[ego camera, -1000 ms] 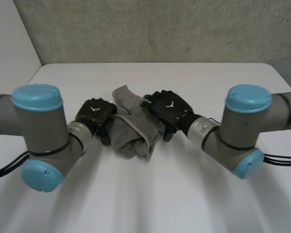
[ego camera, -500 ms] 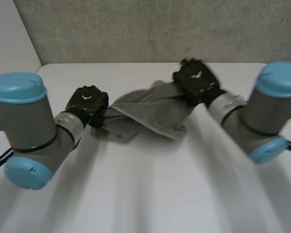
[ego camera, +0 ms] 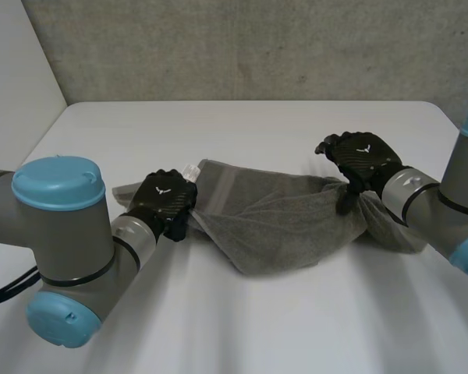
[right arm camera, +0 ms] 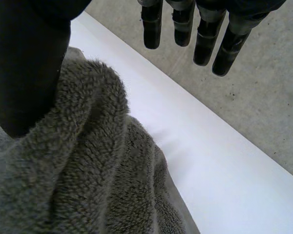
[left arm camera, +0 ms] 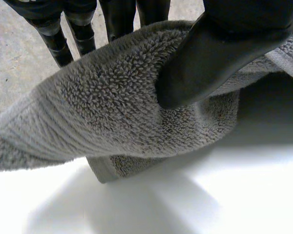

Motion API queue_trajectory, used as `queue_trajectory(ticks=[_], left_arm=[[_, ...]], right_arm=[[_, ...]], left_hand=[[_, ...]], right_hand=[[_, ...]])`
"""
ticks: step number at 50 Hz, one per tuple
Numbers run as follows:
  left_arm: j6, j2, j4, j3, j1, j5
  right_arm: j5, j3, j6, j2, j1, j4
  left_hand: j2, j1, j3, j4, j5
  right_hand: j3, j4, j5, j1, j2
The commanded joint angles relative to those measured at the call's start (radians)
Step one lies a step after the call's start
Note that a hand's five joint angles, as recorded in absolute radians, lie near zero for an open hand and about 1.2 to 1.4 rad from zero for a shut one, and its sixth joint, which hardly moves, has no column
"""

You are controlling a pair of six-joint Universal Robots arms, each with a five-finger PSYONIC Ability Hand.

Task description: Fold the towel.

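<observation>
We see the grey towel [ego camera: 288, 222] stretched across the middle of the white table [ego camera: 242, 125] between both hands. The left hand [ego camera: 165, 204] pinches the towel's left edge, thumb on top and fingers [left arm camera: 56, 36] behind the cloth. The right hand [ego camera: 363, 160] is open at the bunched right end, its thumb pressed into the pile while its fingers [right arm camera: 205, 39] reach straight out, clear of the cloth.

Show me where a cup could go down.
Bare: the far strip of table between towel and wall, and the near part between the arms. Crowded: the middle, where left hand and right hand touch the towel.
</observation>
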Motion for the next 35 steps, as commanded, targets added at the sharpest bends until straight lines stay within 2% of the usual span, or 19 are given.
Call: queue_trajectory(ticks=[1, 4, 6, 9, 13, 15, 19, 26, 28, 35], left_arm=[[-0.004, 0.056, -0.007, 0.023, 0.004, 0.001], [-0.004, 0.079, -0.01, 0.05, 0.001, 0.001], [-0.004, 0.093, -0.01, 0.069, -0.002, 0.001], [-0.009, 0.128, -0.02, 0.107, -0.009, 0.001], [-0.038, 0.152, -0.038, 0.151, 0.001, 0.001], [-0.046, 0.155, -0.04, 0.158, 0.004, 0.001], [-0.052, 0.153, -0.041, 0.153, 0.004, 0.001], [-0.057, 0.142, -0.043, 0.101, -0.002, 0.003], [-0.057, 0.142, -0.043, 0.095, -0.005, 0.003], [-0.057, 0.152, -0.041, 0.053, -0.01, 0.007]], right_arm=[[0.001, 0.196, 0.036, -0.236, 0.012, -0.018], [0.003, 0.237, 0.044, -0.272, 0.015, -0.016], [0.003, 0.352, 0.049, -0.369, 0.017, -0.016], [-0.003, 0.423, 0.05, -0.422, 0.014, 0.001], [-0.014, 0.469, 0.038, -0.443, 0.006, 0.054], [-0.028, 0.49, 0.02, -0.443, -0.003, 0.166], [-0.054, 0.509, -0.029, -0.439, -0.006, 0.223], [-0.103, 0.509, -0.074, -0.391, -0.082, 0.082], [-0.091, 0.478, -0.074, -0.304, -0.085, -0.005], [-0.089, 0.42, -0.025, -0.176, -0.08, -0.131]], left_hand=[[0.075, 0.102, -0.051, -0.059, 0.052], [0.075, 0.102, -0.051, -0.059, 0.052], [0.075, 0.102, -0.051, -0.059, 0.052], [0.075, 0.102, -0.051, -0.059, 0.052], [0.075, 0.102, -0.051, -0.059, 0.052], [0.075, 0.102, -0.051, -0.059, 0.052], [0.075, 0.102, -0.051, -0.059, 0.052], [0.075, 0.102, -0.051, -0.059, 0.052], [0.075, 0.102, -0.051, -0.059, 0.052], [0.075, 0.102, -0.051, -0.059, 0.052]], right_hand=[[-0.043, -0.076, -0.06, -0.076, -0.077], [-0.043, -0.076, -0.06, -0.076, -0.077], [-0.043, -0.076, -0.06, -0.076, -0.077], [-0.043, -0.076, -0.06, -0.076, -0.077], [-0.043, -0.076, -0.06, -0.076, -0.077], [-0.043, -0.076, -0.06, -0.076, -0.077], [-0.043, -0.076, -0.06, -0.076, -0.077], [-0.043, -0.076, -0.06, -0.076, -0.077], [-0.043, -0.076, -0.06, -0.076, -0.077], [-0.043, -0.076, -0.06, -0.076, -0.077]])
